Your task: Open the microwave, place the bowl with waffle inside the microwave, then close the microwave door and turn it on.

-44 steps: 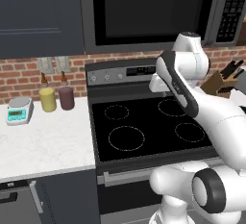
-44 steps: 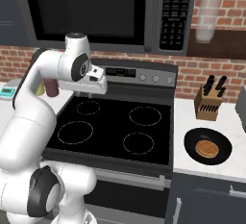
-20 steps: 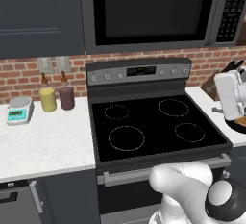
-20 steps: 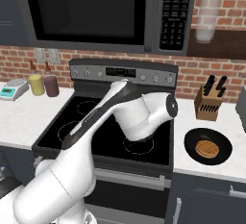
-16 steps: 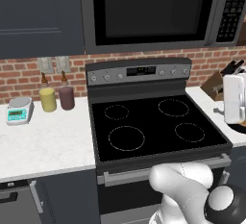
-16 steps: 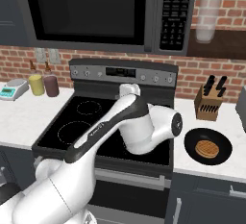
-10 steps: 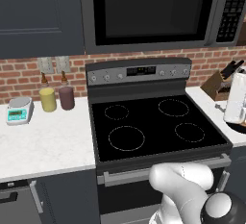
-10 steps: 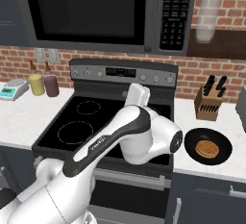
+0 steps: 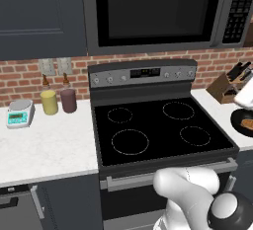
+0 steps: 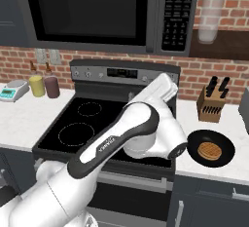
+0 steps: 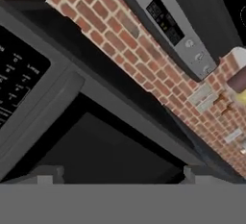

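White with black parts, has swung from the stove's left side to its right and now tips the hand, spread wide and empty, up at the microwave's shut door. Leaves the bowl untouched on the counter right of the stove, near the knife block. Suggests door-opening comes first.

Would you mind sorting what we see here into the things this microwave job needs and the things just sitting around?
Needed:
microwave
microwave door, shut
bowl with waffle, on the counter right of the stove

Just sitting around:
stove
knife block
kitchen scale
yellow jar
maroon jar
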### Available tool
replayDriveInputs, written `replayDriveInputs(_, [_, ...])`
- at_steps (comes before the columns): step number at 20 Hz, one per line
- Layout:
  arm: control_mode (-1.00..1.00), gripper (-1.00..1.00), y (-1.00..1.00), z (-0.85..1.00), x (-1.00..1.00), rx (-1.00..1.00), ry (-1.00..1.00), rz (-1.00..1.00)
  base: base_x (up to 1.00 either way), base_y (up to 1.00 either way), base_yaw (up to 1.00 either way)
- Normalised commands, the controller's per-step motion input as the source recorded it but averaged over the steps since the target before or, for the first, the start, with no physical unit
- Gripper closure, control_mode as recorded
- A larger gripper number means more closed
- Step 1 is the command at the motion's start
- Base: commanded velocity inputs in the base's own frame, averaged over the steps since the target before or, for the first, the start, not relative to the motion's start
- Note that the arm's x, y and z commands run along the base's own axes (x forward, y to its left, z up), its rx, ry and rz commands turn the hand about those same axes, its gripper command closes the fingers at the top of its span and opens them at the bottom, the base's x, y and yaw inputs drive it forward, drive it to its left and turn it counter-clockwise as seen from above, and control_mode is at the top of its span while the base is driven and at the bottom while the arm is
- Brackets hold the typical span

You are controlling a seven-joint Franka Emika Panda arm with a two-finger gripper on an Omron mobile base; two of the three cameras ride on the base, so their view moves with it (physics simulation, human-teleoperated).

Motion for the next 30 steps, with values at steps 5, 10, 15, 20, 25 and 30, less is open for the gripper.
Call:
replayDriveInputs(5, [-1.0,-1.0,0.3,0.7,0.7,0.2,0.0,-0.22,0.0,0.0,0.0])
replayDriveInputs(10, [-1.0,-1.0,0.13,0.5,0.38,0.17,-0.06,-0.2,0.0,0.0,0.0])
replayDriveInputs(15, [-1.0,-1.0,-0.22,-0.03,-0.01,0.15,-0.02,0.0,0.0,0.0,0.0])
replayDriveInputs(20, [-1.0,-1.0,-0.08,0.08,-0.01,0.14,-0.07,0.03,0.0,0.0,0.0])
replayDriveInputs(25, [-1.0,-1.0,0.0,0.36,0.0,0.06,-0.08,0.07,0.0,0.0,0.0])
replayDriveInputs(30, [-1.0,-1.0,0.0,0.04,0.09,0.0,-0.07,0.0,0.0,0.0,0.0])
